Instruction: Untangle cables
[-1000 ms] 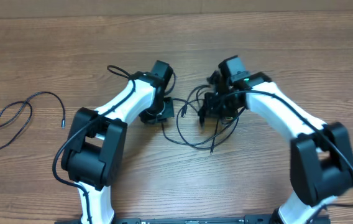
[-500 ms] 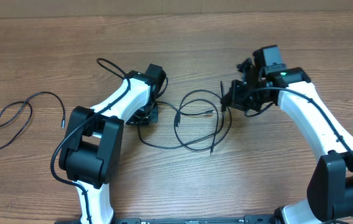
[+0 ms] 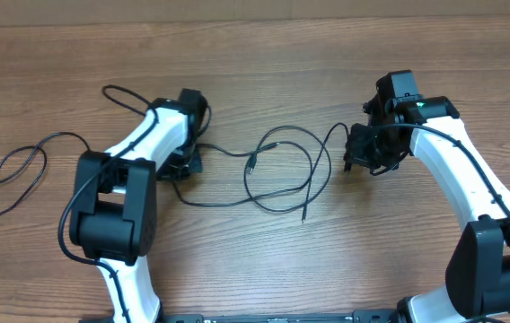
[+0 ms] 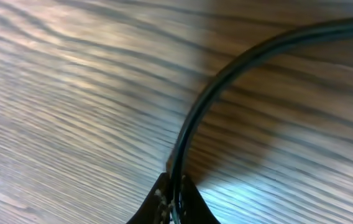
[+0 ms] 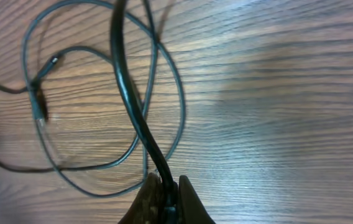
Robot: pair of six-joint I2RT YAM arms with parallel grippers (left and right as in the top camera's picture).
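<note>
Pulled wider apart since a second ago: cables [image 3: 286,131] drawn from a tight clump into broad loose loops at mid-table, between the arms. Left gripper [image 4: 175,200] clenched on one strand, right gripper [image 5: 167,193] pinching another, the left low over the wood, the right raised higher. Best to keep drawing outward slowly and level, watching the crossings near the plug [image 5: 53,60] to avoid cinching, and easing off at any tightening. Wood-grain table [image 3: 255,54] underneath, smooth enough for sliding, with one separate cable [image 3: 62,135] well apart at far left. No sight of the room beyond.

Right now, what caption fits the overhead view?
Left gripper and right gripper hold looped black cables between them on a wooden table.
</note>
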